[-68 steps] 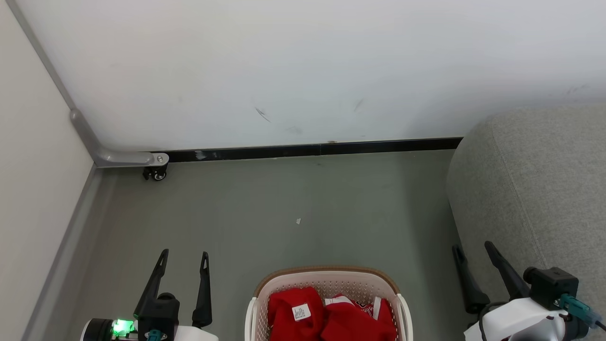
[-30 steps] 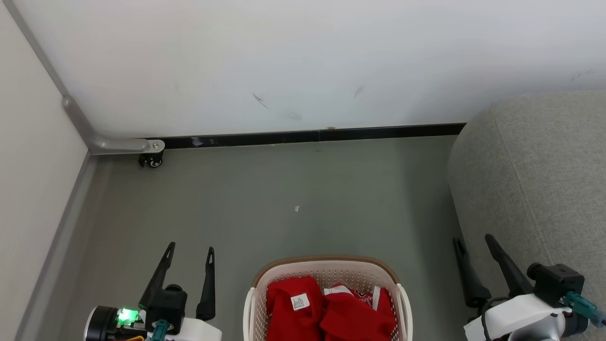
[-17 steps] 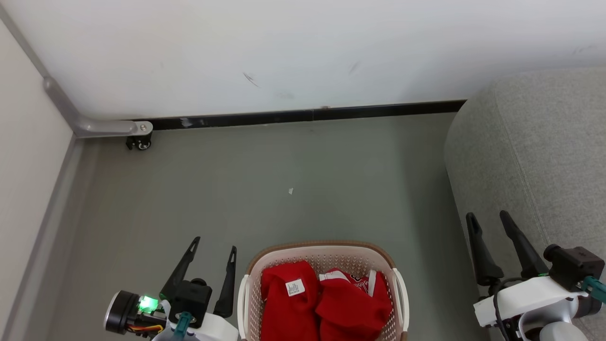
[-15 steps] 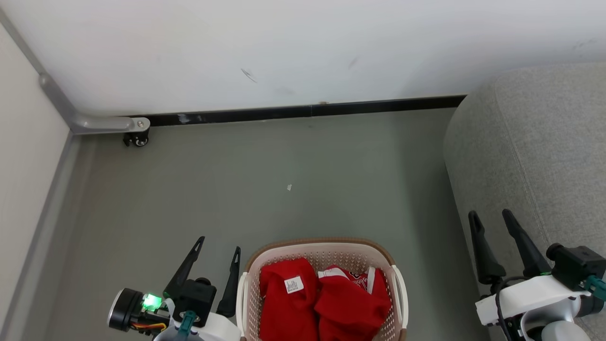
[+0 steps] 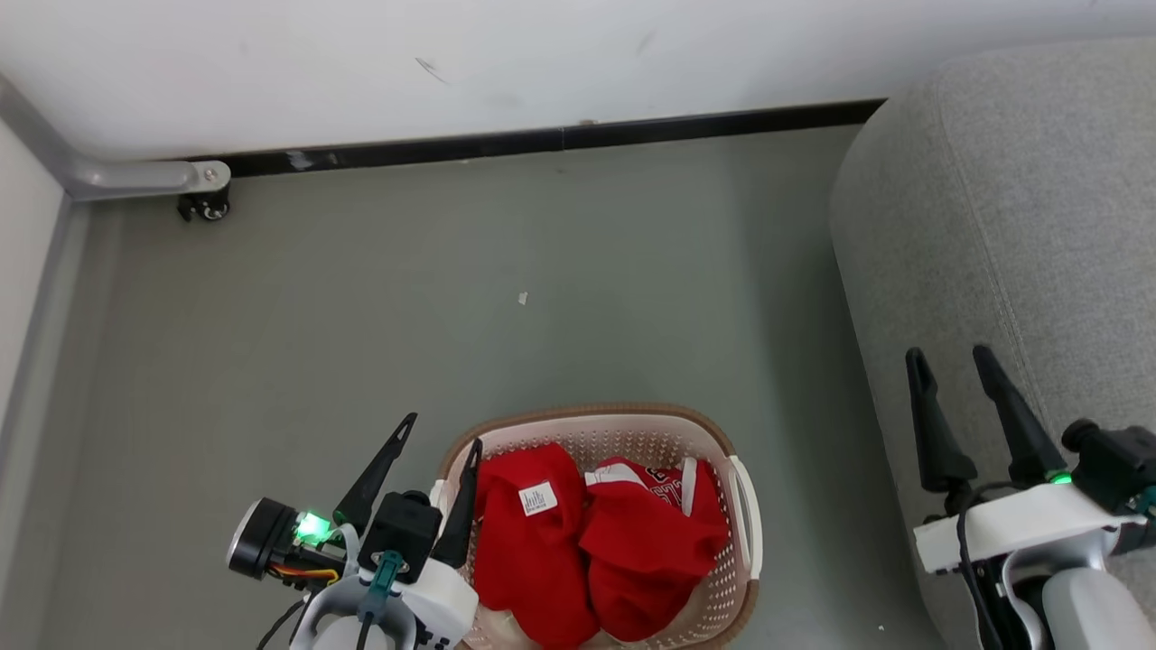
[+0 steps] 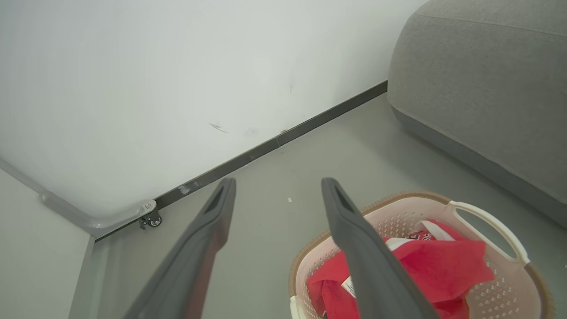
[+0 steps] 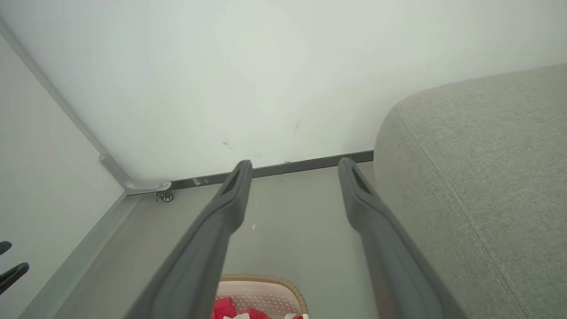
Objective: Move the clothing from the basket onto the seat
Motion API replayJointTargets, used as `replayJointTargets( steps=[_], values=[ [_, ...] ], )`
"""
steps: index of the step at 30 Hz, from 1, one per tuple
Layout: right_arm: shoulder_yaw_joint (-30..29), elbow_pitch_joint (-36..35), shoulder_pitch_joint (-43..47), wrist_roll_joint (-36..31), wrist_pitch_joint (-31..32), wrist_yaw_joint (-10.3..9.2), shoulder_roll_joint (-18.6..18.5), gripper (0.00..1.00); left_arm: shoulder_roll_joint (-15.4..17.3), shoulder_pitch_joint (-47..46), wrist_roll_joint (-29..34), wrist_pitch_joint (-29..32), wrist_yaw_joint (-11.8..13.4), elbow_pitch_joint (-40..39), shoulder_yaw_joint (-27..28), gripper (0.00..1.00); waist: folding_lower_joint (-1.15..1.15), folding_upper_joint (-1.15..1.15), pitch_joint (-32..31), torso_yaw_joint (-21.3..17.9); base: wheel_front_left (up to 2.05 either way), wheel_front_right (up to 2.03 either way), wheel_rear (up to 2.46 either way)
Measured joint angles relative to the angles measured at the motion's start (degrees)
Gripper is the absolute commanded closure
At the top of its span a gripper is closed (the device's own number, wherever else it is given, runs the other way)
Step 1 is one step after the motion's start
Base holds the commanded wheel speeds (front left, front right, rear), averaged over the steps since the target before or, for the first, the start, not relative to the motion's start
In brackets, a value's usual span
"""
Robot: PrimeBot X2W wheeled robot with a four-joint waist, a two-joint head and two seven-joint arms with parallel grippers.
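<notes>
Corner of a room with a grey floor. The basket stands on the floor, near the seat but apart from it, with bare floor between them. The clothing, red with white trim, lies heaped inside the basket; one white label faces up. Left end effector: fingers apart, empty, poised at the basket's left rim, with one finger crossing the rim and the other over the floor. Right end effector: fingers apart, empty, held over the seat's edge nearest the basket, well apart from the basket itself. Behind stands a white wall with a dark skirting; a small caster sits at the far left corner. A pale scrap lies on the floor.
</notes>
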Motion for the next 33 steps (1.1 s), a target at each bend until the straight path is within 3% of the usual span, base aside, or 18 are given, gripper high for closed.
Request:
replayJointTargets(
  steps=[17, 33],
  values=[
    [-0.2, -1.2, -5.5, 0.3, -0.4, 0.00, 0.0, 0.00, -0.1, -6.0, 3.5, 0.0, -2.1, 5.3, -4.8, 0.00, 0.00, 0.00, 7.8, -2.5, 0.00, 0.00, 0.00],
    [1.0, -2.1, -12.2, 1.5, -0.6, 0.00, -0.1, 0.00, -0.2, -12.1, 7.5, 0.0, -5.6, 10.6, -11.3, 0.00, 0.00, 0.00, 15.4, -4.4, 0.00, 0.00, 0.00]
  ],
)
